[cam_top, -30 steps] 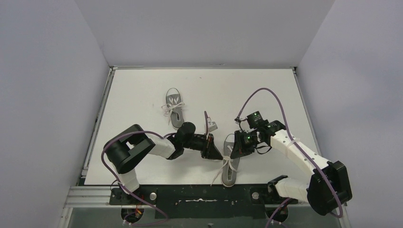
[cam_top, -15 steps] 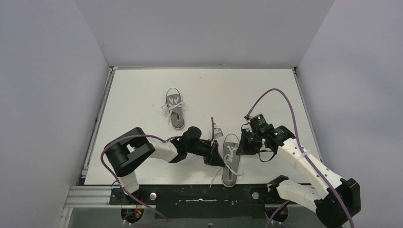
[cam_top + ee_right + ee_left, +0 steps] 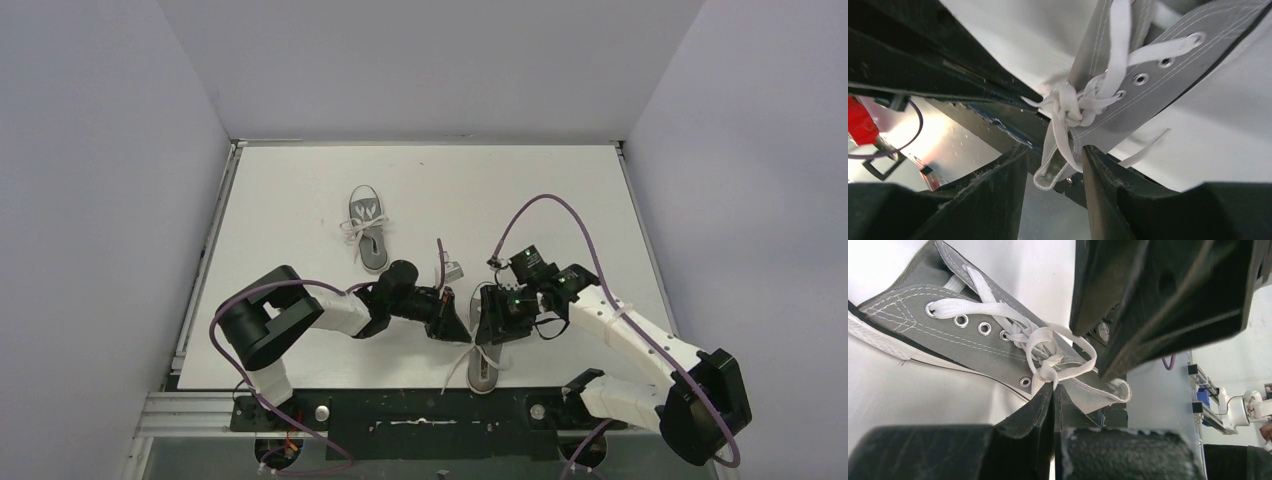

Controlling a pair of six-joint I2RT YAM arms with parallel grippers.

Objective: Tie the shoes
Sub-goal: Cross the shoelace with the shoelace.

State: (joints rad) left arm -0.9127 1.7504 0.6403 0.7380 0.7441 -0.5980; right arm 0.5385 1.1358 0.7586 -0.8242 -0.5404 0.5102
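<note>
Near shoe (image 3: 483,368) at table's (image 3: 300,200) front edge, between both grippers; far shoe (image 3: 367,228) well apart, toward back left; left gripper (image 3: 1054,389) clenched on lace (image 3: 1047,371) just below knot (image 3: 1050,360); right gripper's (image 3: 1055,148) jaws parted, lace strand hanging loose between them, not gripped.

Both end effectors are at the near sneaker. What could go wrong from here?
The left end effector is shut on the white lace beside the knot: a pull may undo it or drag the near sneaker. The right end effector, open over the canvas edge, may pinch it when closing.
</note>
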